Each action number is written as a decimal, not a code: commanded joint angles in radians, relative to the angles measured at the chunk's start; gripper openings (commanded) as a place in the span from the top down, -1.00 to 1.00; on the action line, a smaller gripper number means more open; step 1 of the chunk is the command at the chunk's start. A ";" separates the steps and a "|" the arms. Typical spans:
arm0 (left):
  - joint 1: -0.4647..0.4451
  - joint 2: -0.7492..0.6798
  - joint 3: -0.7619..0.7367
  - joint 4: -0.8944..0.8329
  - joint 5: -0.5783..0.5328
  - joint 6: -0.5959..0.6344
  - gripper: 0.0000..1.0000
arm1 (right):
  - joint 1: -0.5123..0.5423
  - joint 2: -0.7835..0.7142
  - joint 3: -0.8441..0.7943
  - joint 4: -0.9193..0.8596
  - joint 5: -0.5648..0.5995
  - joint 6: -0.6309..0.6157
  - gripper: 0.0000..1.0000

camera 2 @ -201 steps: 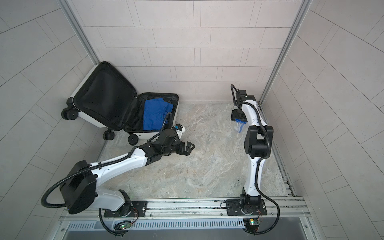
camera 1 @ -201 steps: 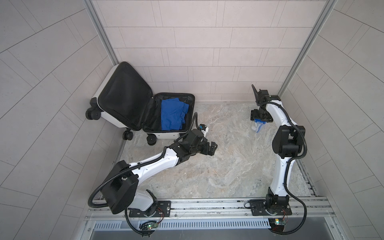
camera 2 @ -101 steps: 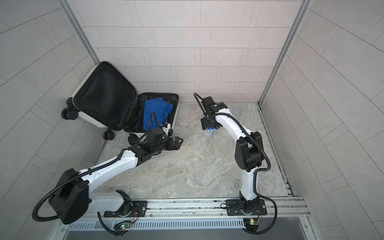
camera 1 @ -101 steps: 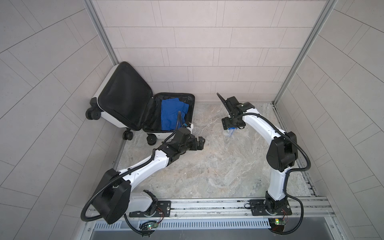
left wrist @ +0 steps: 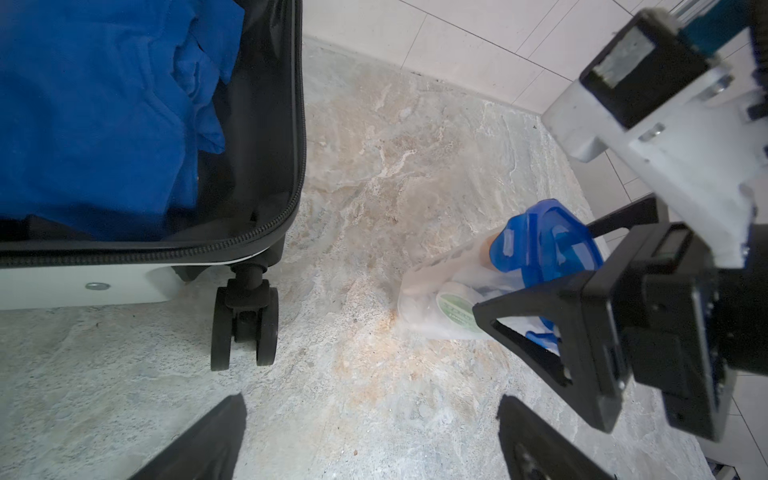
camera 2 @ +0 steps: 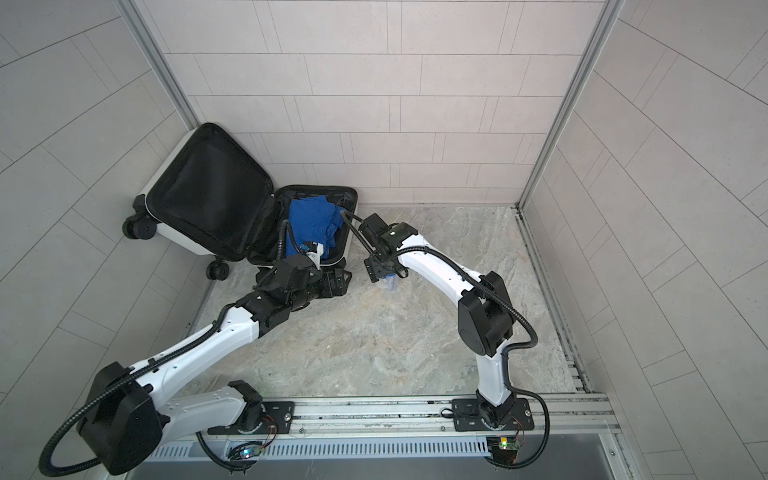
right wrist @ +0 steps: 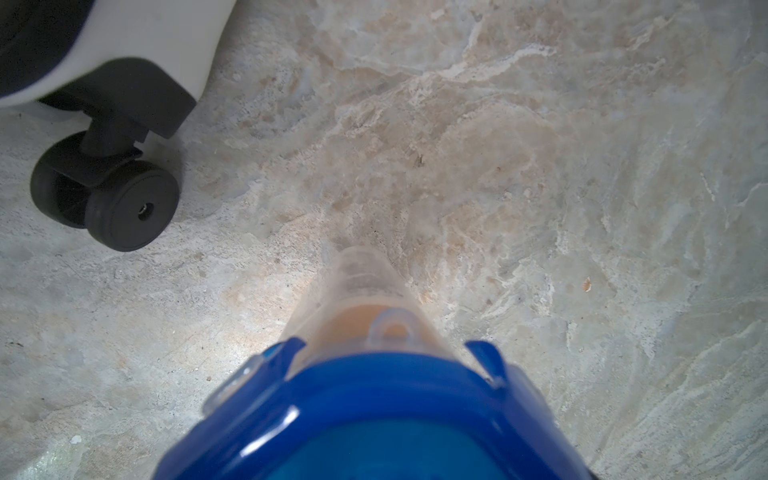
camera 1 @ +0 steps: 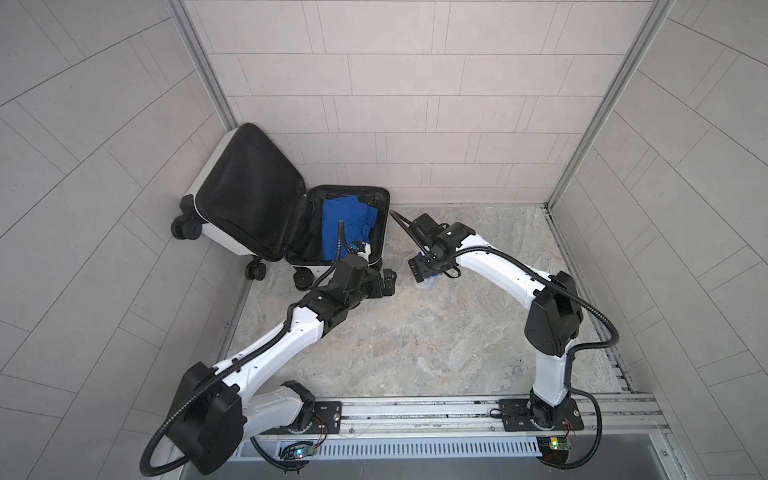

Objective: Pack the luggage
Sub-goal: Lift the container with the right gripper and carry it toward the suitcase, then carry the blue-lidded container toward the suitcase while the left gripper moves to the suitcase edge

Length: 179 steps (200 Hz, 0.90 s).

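Plainly, the luggage [camera 1: 220, 239] lies open in the tiled corner on the left arm's side. Its long axis runs from the back wall toward the robot. The base half [camera 1: 309, 245] lies flat, its wheel end nearest the robot. The lid [camera 1: 249, 199] stands tilted up and leans into the corner. The shell is smooth white hard plastic; the lining is black fabric, and a black zipper [left wrist: 232, 241] edges the rim. Black twin spinner wheels [left wrist: 245, 320] rest on the marbled beige-grey stone floor [camera 1: 395, 340]. Crumpled blue cloth [camera 1: 343, 224] fills the base half.

The left arm stretches low toward the luggage's wheel end, its wrist just in front of the near wheels. The left gripper [left wrist: 372, 401] has its jaws spread wide and empty, over bare floor beside the luggage's near corner.

The right arm rises from its base, bends at the elbow and reaches its forearm across toward the luggage. The right gripper [camera 1: 420, 269] points downward just beside the base half's outer long side. Its fingers [left wrist: 536, 296] straddle the glossy blue clip lid of a translucent plastic container [left wrist: 440, 286] and hold it there. The container hangs tilted, with its bottom toward the floor. Whether it touches the floor cannot be told. A round green-labelled item shows through its wall.
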 commanded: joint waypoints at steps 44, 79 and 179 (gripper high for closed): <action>0.007 -0.038 -0.018 -0.032 -0.035 0.000 -1.00 | 0.006 0.012 -0.049 0.041 0.025 0.025 -0.70; 0.007 -0.043 -0.016 -0.038 -0.038 0.001 -1.00 | 0.007 0.013 -0.084 0.060 0.009 0.035 -0.90; 0.007 -0.056 -0.013 -0.056 -0.051 0.007 -1.00 | 0.016 -0.047 -0.071 0.046 0.045 0.050 -1.00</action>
